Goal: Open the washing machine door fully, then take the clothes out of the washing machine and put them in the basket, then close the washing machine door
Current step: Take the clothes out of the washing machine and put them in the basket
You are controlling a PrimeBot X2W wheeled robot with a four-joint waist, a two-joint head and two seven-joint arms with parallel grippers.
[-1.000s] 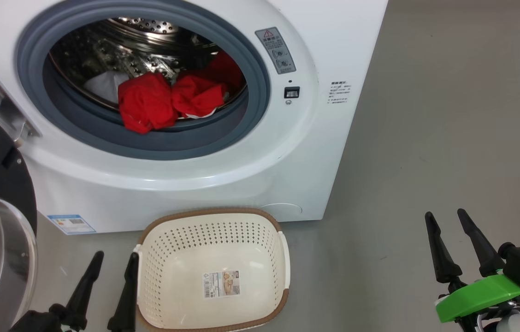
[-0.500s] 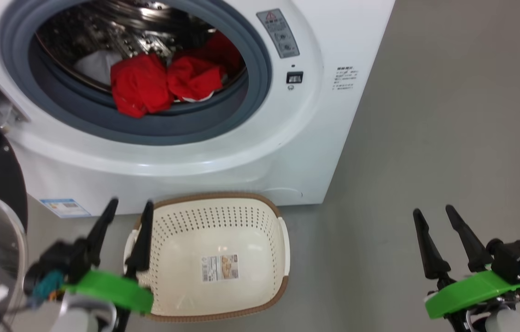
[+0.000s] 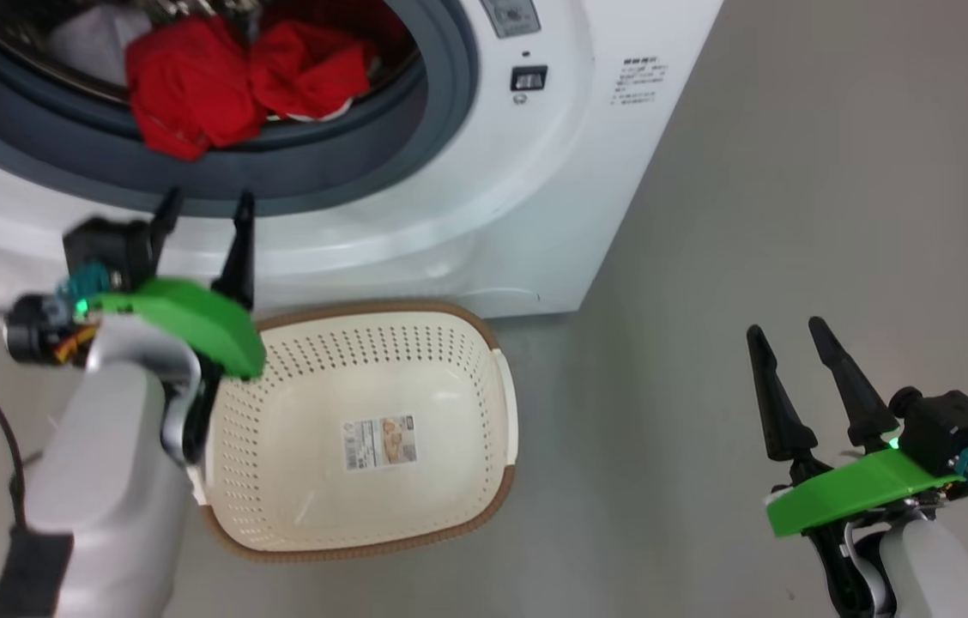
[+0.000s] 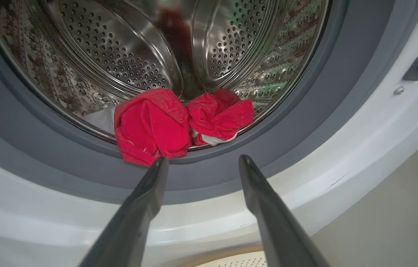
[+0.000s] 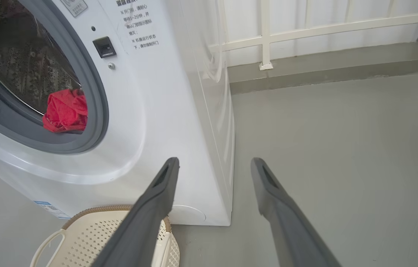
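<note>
Our left gripper (image 3: 208,204) has moved forward from beside the basket (image 3: 381,307) to just in front of the washing machine (image 3: 484,197), its fingers spread wide and empty, pointing at the clothes (image 3: 192,86) (the head has tipped down too, so the whole view slid). The red bundle lies untouched at the drum's (image 4: 120,55) near lip, so we judge the reach-in is just starting. Our right gripper (image 3: 786,330) waits open and empty over the floor, well right of the basket.

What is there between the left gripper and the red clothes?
In the left wrist view, only the lower lip of the grey rubber ring lies between the open left gripper and the clothes.
</note>
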